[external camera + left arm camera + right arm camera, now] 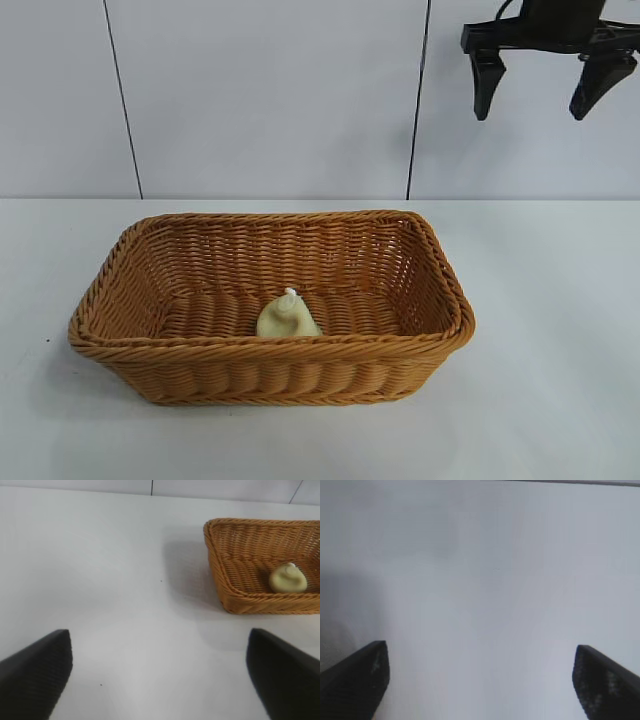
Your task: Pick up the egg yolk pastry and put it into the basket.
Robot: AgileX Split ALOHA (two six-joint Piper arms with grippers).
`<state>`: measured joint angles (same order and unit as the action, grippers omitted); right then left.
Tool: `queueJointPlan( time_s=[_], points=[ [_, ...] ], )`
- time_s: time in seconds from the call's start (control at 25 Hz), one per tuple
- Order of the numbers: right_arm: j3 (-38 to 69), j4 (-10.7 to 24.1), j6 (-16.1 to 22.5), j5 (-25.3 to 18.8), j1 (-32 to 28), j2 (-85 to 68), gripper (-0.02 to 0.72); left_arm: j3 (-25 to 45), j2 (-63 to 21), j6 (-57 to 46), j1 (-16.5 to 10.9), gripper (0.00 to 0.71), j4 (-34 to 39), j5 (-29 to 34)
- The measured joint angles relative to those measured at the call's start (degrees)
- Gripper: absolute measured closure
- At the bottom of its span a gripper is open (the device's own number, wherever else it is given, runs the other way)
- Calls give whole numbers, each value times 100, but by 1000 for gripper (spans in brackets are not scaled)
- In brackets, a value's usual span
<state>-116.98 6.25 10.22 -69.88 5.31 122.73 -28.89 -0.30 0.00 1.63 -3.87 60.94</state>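
The egg yolk pastry [288,318] is a small pale yellow lump lying inside the orange-brown wicker basket [200,355], near its front wall. It also shows in the left wrist view [287,579], inside the basket [220,575]. My right gripper [540,85] hangs high at the upper right, open and empty, well above and to the right of the basket. In its own view [480,680] only bare white table lies between the spread fingers. My left gripper [160,675] is open and empty over bare table, away from the basket; it is out of the exterior view.
The white table [560,380] runs all round the basket, with a pale panelled wall [270,100] behind it. Nothing else stands on the table.
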Motion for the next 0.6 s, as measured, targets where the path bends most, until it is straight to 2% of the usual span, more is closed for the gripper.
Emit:
queueJointPlan(
  time_s=[0.32,0.6],
  points=[
    [220,19,-47,-1,-225,-102,10,0,0,0,0,14,0,0],
    [1635,19,-178,4,-232,-877,10,0,0,0,0,14,0,0]
  ],
)
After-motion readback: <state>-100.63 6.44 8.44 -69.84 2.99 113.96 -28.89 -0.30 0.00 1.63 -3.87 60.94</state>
